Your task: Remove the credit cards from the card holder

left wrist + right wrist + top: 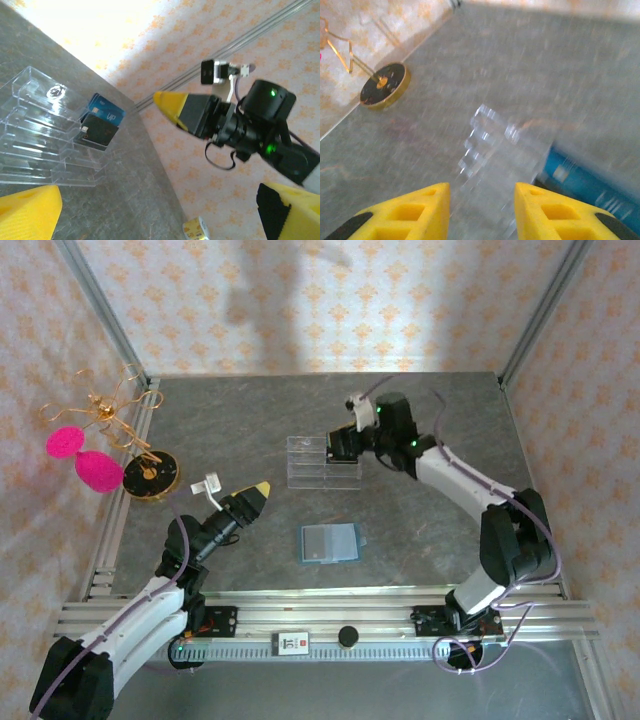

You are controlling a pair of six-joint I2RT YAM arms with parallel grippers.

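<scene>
On the grey stone-patterned tabletop (440, 420) the task looks well along, as I judge it. The clear tiered acrylic stand (310, 462) holds two cards upright at its right end: a blue plastic credit card (106, 111) and, just in front of it and one tier lower, a dark plastic credit card with pale marks (99, 131). The small teal-blue card holder (331, 541) lies flat nearer the arm bases, between the two arms and well apart from the stand, touched by neither. What is left depends on whether more cards sit in its slots. That cannot be told, because from above it is small and shows no clear card edge. The right jaws hover over the stand's right end beside the cards, parted with nothing between them. The left jaws hang wide open and empty, left of the card holder. The right wrist view is blurred, so the stand there is a smear and the blue card is cut off at the frame edge.
</scene>
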